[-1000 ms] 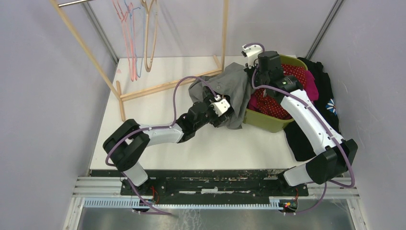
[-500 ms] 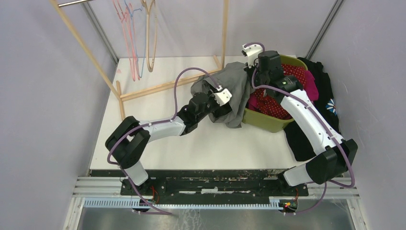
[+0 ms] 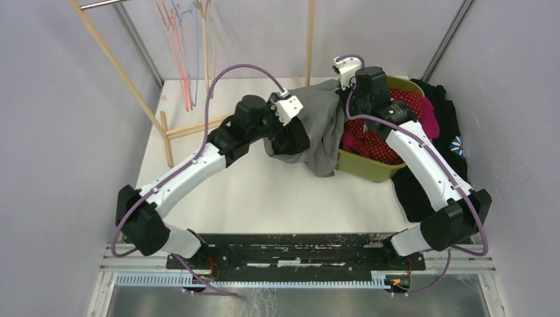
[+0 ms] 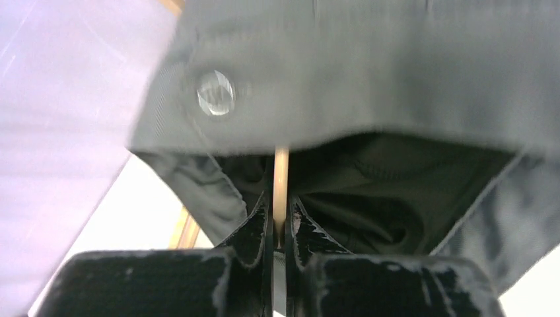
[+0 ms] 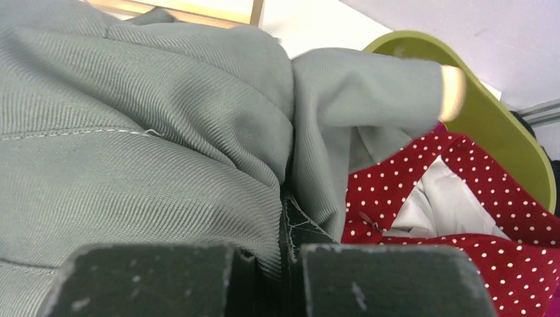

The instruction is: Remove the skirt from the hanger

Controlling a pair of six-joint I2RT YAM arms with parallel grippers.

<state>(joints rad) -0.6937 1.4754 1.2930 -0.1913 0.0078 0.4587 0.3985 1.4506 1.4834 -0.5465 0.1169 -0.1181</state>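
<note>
The grey skirt (image 3: 323, 122) hangs stretched between my two grippers, above the table beside the basket. In the left wrist view its waistband (image 4: 370, 72) with a metal snap (image 4: 215, 92) spreads over a thin pale wooden bar of the hanger (image 4: 280, 175). My left gripper (image 4: 279, 221) is shut on that bar inside the skirt. My right gripper (image 5: 285, 218) is shut on a fold of the skirt's fabric (image 5: 132, 145). A pale hanger end (image 5: 453, 92) pokes out of the cloth. From above, the left gripper (image 3: 294, 132) sits at the skirt's left and the right gripper (image 3: 356, 99) at its far edge.
A green basket (image 3: 370, 170) holding a red polka-dot garment (image 3: 376, 142) stands just right of the skirt. Dark clothes (image 3: 452, 132) lie beyond it by the right wall. A wooden rack (image 3: 198, 125) with several hangers (image 3: 191, 59) stands at the back left.
My left gripper closed on the hanger bar, then rose and swung back-left, lifting the skirt's left side off the table. The right gripper held its place on the fabric.
</note>
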